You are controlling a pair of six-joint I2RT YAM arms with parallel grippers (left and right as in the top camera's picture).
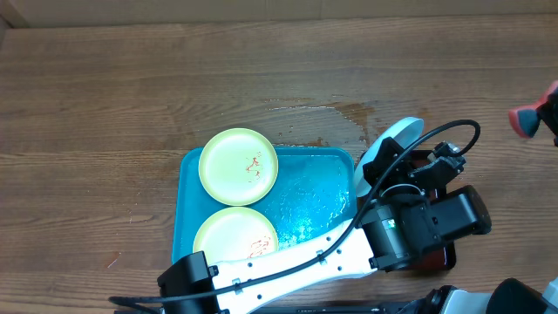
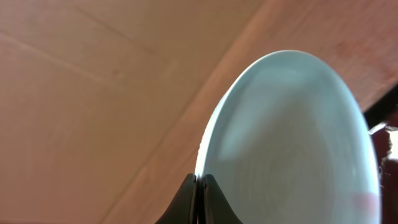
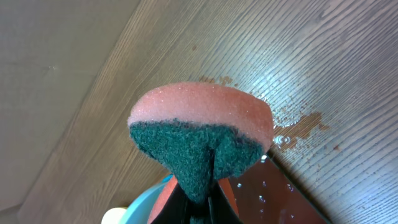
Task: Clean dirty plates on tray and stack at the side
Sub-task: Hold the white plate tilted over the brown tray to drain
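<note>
The left gripper pinches the rim of the mint-blue plate, holding it tilted on edge above the right edge of the tray. The right gripper, clamped on a pink-and-green sponge, hovers well apart near the right edge of the table. Any scrub would likely come from the plate's right. Two yellow-green plates lie flat along the tray's left side.

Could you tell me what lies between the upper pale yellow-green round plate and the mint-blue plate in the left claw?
Only wet, bare floor of the turquoise rectangular plastic tray, per the overhead view.
</note>
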